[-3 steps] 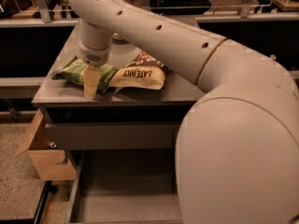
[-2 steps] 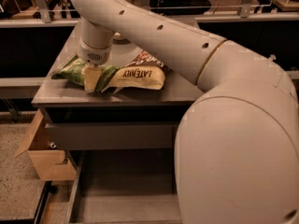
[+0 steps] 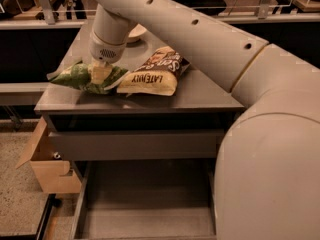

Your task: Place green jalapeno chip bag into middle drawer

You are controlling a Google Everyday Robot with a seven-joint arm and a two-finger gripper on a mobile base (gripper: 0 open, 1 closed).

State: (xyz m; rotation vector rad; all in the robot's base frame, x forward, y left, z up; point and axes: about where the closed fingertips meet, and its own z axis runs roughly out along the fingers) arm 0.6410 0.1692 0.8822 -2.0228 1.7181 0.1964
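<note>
Since I cannot tell whether the gripper [image 3: 100, 73], upper left, clasps the green bag [image 3: 75, 77], a lift may drop it short of the drawer [image 3: 145, 216].

Tan-and-brown chip bag [image 3: 150, 76] lies flat on the gray cabinet top [image 3: 205, 96], just right of the gripper [image 3: 101, 73] at its left front. Open cardboard box [image 3: 47, 166] stands on speckled floor [image 3: 15, 194], left of the cabinet. Pale dish [image 3: 136, 32], possibly a bowl, sits farther back.

Green bag [image 3: 79, 78] under tool [image 3: 101, 73]; drawer [image 3: 150, 206] open
</note>
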